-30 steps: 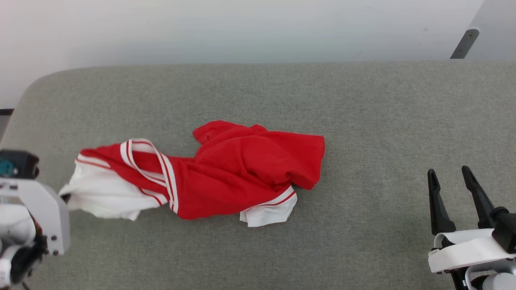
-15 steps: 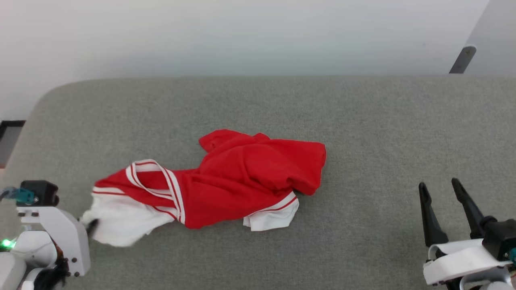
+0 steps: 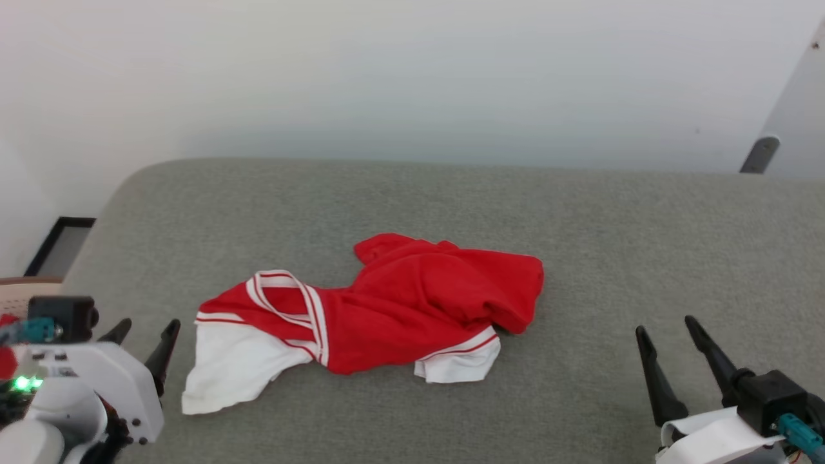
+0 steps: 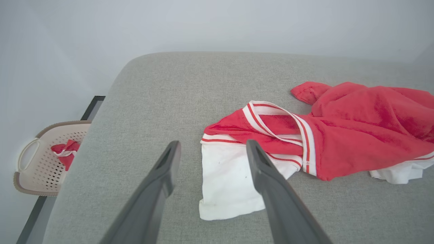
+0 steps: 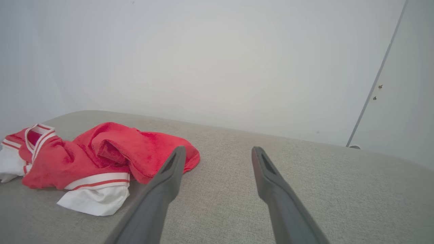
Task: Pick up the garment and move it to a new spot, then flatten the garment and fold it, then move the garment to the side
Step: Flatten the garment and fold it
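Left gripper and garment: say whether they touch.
Apart. Head view: a strip of grey surface separates the left gripper from the white sleeve of the garment.

Grey fabric surface [image 3: 580,212]; crumpled red-white garment [image 3: 412,309] lying on it.

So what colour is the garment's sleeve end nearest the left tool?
The sleeve end is white, red-striped at its seam; best in left wrist view.

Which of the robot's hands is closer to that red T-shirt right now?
The left. Its left hand sits open just beside the white sleeve end of the T-shirt. The right hand hangs open well off the opposite side, bare cushion between.
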